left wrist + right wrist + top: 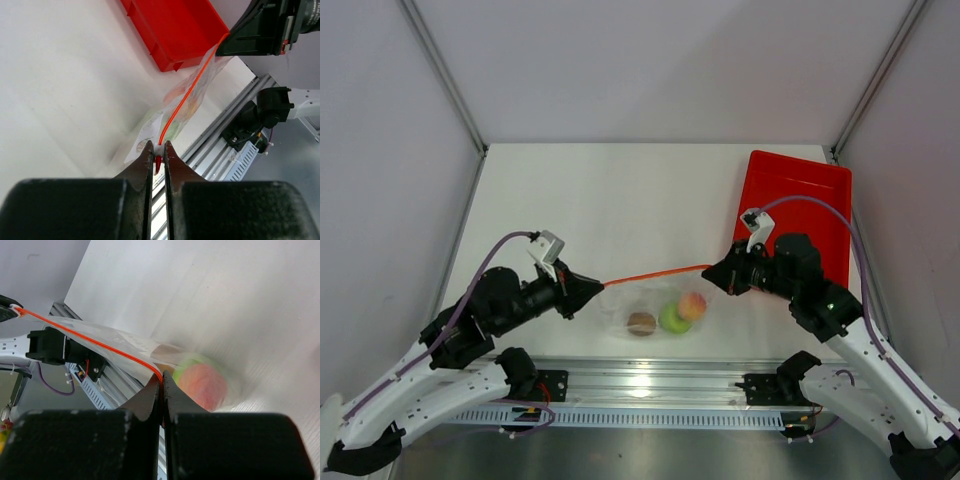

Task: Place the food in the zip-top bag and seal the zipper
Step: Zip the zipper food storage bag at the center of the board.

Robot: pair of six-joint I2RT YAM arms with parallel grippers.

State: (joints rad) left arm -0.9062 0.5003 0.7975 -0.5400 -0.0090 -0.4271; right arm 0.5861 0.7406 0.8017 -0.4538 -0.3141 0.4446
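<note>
We hold the left gripper (594,288) pinched on the left end of the zipper (655,273) and the right gripper (713,268) pinched on its right end. The fingers of each are pressed together with only the orange-red strip between them. Held like this, the strip is drawn into a taut, almost straight line from arm to arm. We judge that is the purpose: a stretched mouth lines up its two lips so they can be pressed closed. The bag (620,303) drapes toward us below that line, and its lower part seems to rest on the table (620,200). All the food is already inside, with the brown lump (641,323), the apple (673,319) and the peach (693,304) bunched close together toward the middle and right. Loading looks done to us and sealing is the step in hand, though we cannot tell how much of the strip is already closed. The tray (800,190) lies near the right gripper on its far side, so that arm has little slack backward. The rail (650,385) runs just beside the bag's near edge. The most room we see is along the strip itself and over the white surface beyond it.
</note>
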